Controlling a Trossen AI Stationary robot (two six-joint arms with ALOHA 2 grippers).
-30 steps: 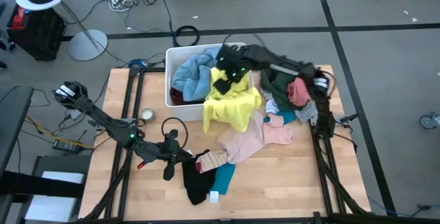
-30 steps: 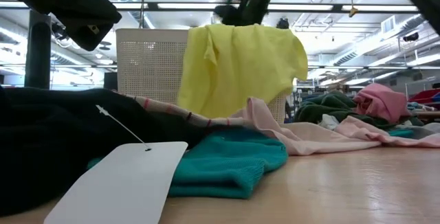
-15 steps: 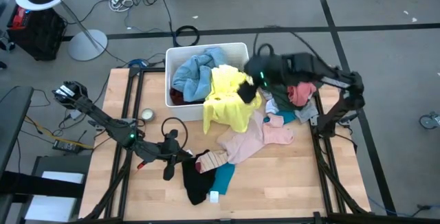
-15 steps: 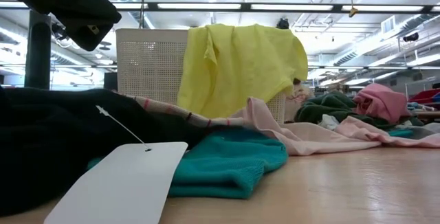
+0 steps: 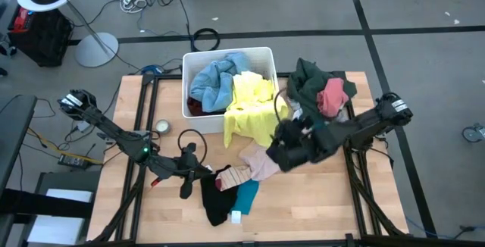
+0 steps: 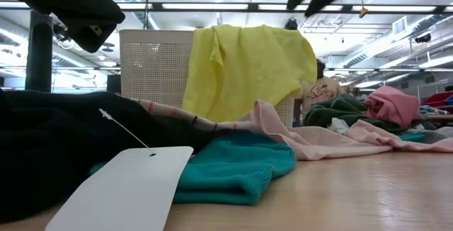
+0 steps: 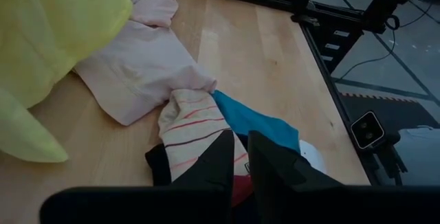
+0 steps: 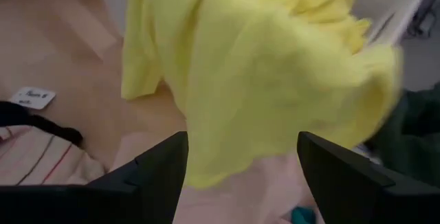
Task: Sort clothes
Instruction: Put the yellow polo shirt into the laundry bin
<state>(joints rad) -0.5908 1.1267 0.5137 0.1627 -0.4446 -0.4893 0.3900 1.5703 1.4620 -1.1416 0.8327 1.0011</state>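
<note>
A yellow garment [image 5: 254, 109] hangs over the near rim of the white bin [image 5: 227, 52]; it also shows in the low view [image 6: 248, 68] and the right wrist view [image 8: 275, 66]. A light blue garment [image 5: 214, 80] lies in the bin. My right gripper [image 5: 284, 152] is open and empty above a pale pink garment [image 5: 261, 164]. My left gripper [image 7: 239, 148] is shut, its tips over a striped garment [image 7: 192, 124] next to a teal one [image 7: 258, 121] and a black one [image 5: 216, 201]. I cannot tell whether it touches the cloth.
A pile of dark green [image 5: 311, 76] and pink [image 5: 332, 95] clothes lies at the table's far right. A white tag [image 6: 124, 188] lies by the black garment near the front edge. Bare wood [image 5: 318, 201] shows at the near right.
My right gripper has left the top of the yellow garment at the bin, swung toward the table's right, then come toward the near edge, over the pale pink garment. The yellow garment has stayed draped over the bin's rim.
</note>
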